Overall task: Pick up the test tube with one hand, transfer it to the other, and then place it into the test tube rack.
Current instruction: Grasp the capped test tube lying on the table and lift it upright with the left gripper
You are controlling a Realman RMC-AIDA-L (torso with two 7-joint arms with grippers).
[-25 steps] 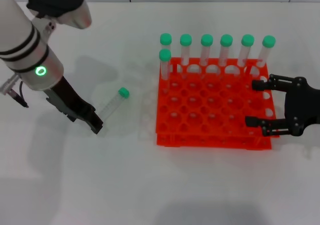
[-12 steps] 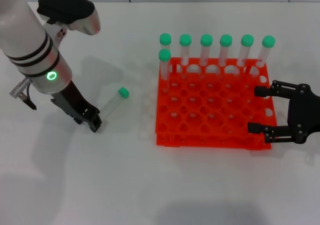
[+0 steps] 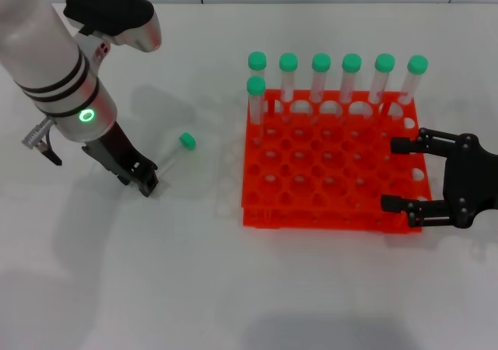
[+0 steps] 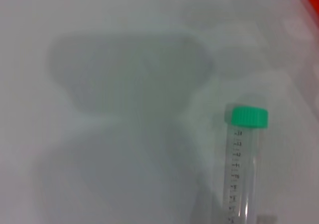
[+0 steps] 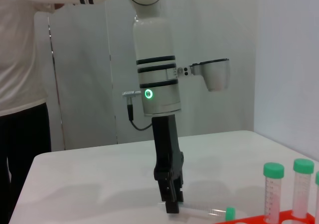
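The test tube [image 3: 174,154], clear with a green cap, lies on the white table left of the rack; it also shows in the left wrist view [image 4: 243,169] and the right wrist view [image 5: 202,212]. My left gripper [image 3: 146,182], on the silver-white arm with the green ring light, stands tip-down at the tube's bottom end, as the right wrist view [image 5: 172,204] shows. The orange-red test tube rack [image 3: 327,211] sits right of centre. My right gripper [image 3: 393,173], black, is open and empty at the rack's right side.
Several green-capped tubes [image 3: 320,74] stand in the rack's back row and one at its left; some show in the right wrist view [image 5: 273,191]. A person [image 5: 20,84] stands beyond the table's left side.
My left gripper has moved closer to the tube's bottom end and stands more upright. The tube's cap has shifted slightly. My right gripper drifted a little along the rack's right side.
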